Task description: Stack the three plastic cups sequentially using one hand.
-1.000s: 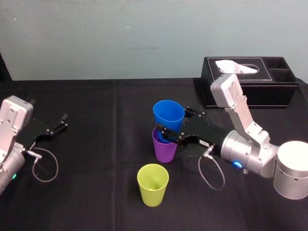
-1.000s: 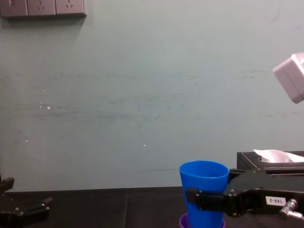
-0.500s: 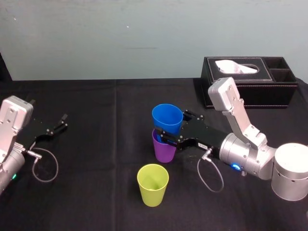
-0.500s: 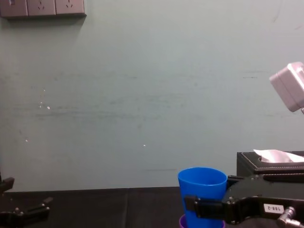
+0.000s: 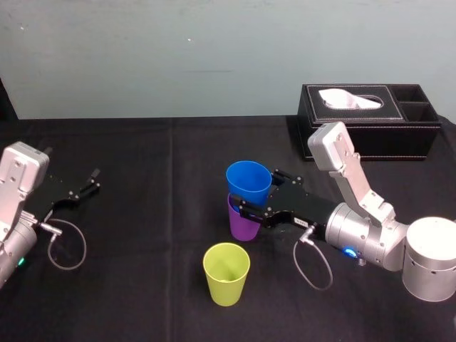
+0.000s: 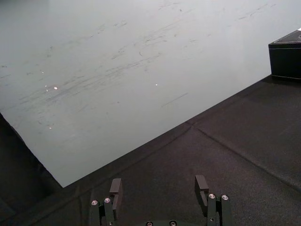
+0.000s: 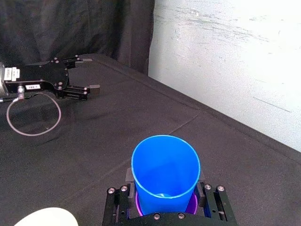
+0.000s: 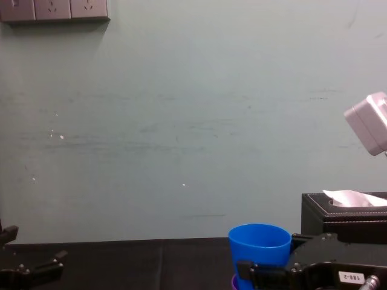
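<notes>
Fingers (image 5: 242, 207) of right gripper (image 5: 255, 191) clamped on blue cup (image 5: 249, 182): upright, mouth up, axis vertical, nested partway in purple cup (image 5: 242, 226), mid-table. Yellow-green cup (image 5: 226, 273) nearer, apart. Black cloth (image 5: 142, 214); pale wall (image 5: 178, 57) behind. Left gripper (image 5: 89, 183) parked left, spread, empty.

1. A test lab: a table (image 5: 142, 285) draped in black cloth stands against a pale-green wall (image 5: 178, 57).
2. Sockets (image 8: 54, 9) line the wall; a tissue box (image 5: 370, 121) sits on the table.
</notes>
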Available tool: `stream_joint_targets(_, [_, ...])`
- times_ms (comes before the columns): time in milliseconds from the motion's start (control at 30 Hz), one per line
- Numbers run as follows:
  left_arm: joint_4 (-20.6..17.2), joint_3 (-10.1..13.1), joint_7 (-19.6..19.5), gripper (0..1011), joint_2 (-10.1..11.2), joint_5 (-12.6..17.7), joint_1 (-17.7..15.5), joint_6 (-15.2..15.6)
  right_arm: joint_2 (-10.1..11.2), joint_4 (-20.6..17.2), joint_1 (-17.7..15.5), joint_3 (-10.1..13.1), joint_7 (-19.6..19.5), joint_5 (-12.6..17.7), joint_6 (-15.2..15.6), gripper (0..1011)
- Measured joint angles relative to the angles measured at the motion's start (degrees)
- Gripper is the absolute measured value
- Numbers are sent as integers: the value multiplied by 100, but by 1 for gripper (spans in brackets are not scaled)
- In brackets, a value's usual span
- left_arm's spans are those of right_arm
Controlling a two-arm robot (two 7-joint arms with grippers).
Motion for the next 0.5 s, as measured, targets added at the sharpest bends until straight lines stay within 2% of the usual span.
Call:
stream_joint_targets(233, [0,0,0,1012,0,0,0,0,0,-10,0,2,-1,3,6,722])
stream_joint_targets(467, [0,0,0,1011,0,0,0,0,1,-16,0,5,-2,5,10,863])
stream_joint_targets(500, [0,0,0,1011,0,0,0,0,1,-18,1,5,-2,5,10,914])
